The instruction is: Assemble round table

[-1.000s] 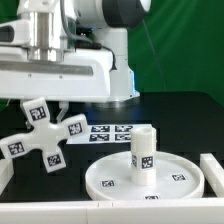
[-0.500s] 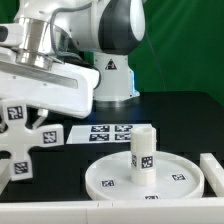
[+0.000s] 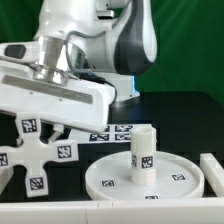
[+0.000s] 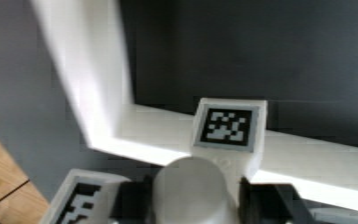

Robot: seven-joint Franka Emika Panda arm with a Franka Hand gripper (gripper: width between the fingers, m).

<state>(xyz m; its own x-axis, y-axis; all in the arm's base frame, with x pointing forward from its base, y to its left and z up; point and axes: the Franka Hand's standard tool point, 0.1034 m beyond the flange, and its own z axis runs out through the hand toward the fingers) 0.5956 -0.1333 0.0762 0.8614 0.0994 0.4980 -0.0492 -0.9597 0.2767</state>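
Both the wrist view and the exterior view show the end effector (image 4: 194, 197) pinching the cross-shaped base (image 3: 38, 160).

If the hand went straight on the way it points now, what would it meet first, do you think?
Probably the white border rail or the dark table beside it, and the cross-shaped base in the hand would touch first; depth is unclear.

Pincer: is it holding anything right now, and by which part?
Yes: the pincer is shut on the cross base, gripping one of its four arms; the exact contact is hidden in the exterior view.
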